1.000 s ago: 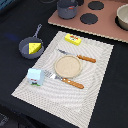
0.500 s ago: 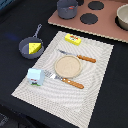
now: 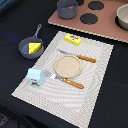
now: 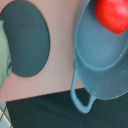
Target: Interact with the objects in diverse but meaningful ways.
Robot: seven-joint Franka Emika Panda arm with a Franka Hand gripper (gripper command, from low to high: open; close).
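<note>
Seemingly the wrist camera looks straight down onto a grey pot [image 4: 100, 55] with the red tomato [image 4: 113, 14] resting inside it against the wall, one looped handle [image 4: 82, 97] reaching toward the edge of the pink stove board [image 4: 59, 60], a dark burner disc [image 4: 27, 37] just beside it. From this I judge the pot and tomato lie almost directly below the end effector, so a near-vertical descent would reach them. No fingers show in either view, so I cannot tell whether it is wide or narrow
</note>
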